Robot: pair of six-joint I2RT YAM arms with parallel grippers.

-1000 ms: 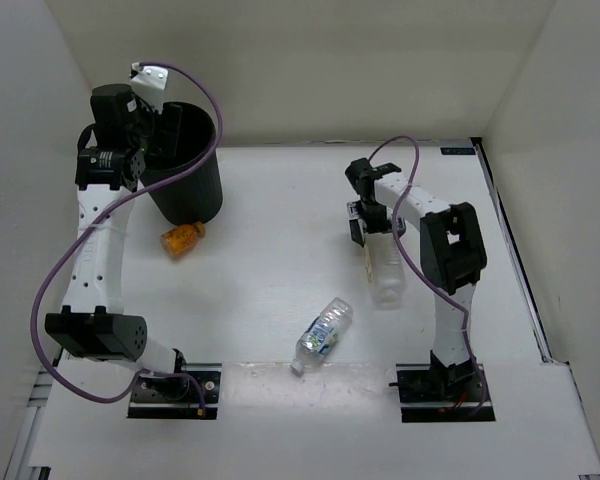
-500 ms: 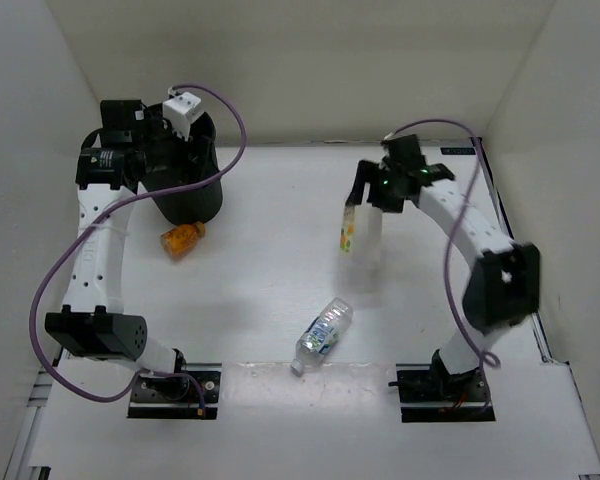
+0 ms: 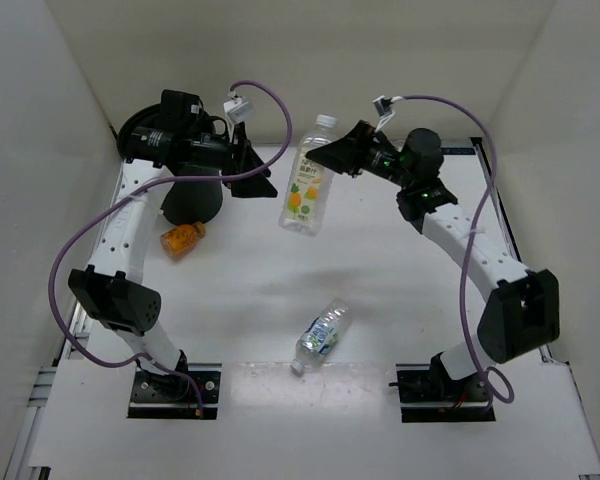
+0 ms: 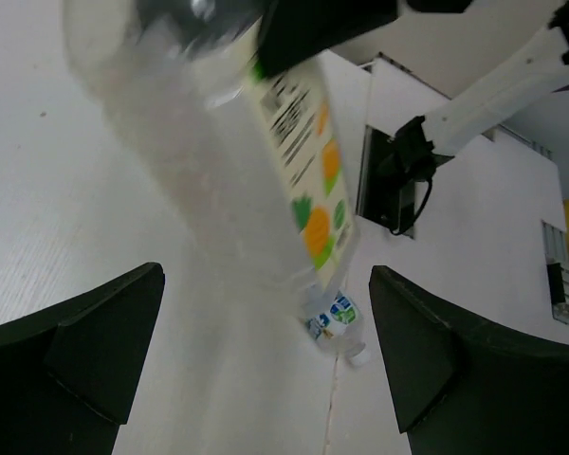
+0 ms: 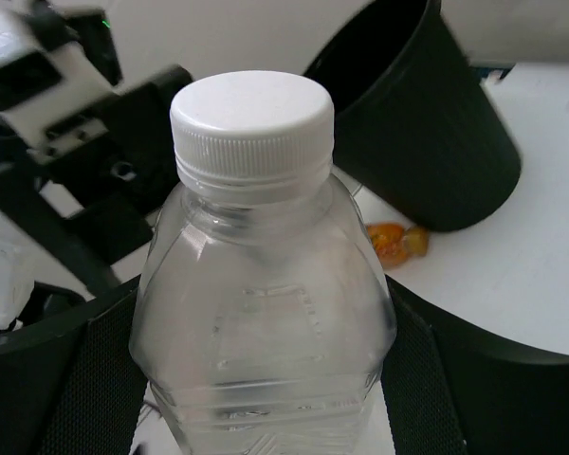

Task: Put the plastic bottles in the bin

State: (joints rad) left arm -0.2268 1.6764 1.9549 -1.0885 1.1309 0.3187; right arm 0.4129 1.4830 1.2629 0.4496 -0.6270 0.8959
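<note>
My right gripper [image 3: 332, 155] is shut on a clear bottle [image 3: 306, 188] with a white cap and a pale label with orange and green marks, and holds it in the air right of the black bin [image 3: 192, 204]. The held bottle fills the right wrist view [image 5: 266, 294]. My left gripper [image 3: 257, 177] is open and empty, pointing at this bottle from the left, with the bottle [image 4: 229, 142] just beyond its fingertips. An orange-filled bottle [image 3: 182, 238] lies at the bin's foot. A bottle with a blue-green label [image 3: 323, 335] lies near the table's front.
The left arm crosses over the bin and hides most of it in the top view. In the right wrist view the bin [image 5: 412, 114] stands behind the bottle, with the orange bottle [image 5: 394, 242] beside it. White walls enclose the table on three sides.
My right gripper has lifted the labelled bottle off the table and carried it far-left toward the bin. My left gripper has swung from over the bin rightward to face the bottle.
</note>
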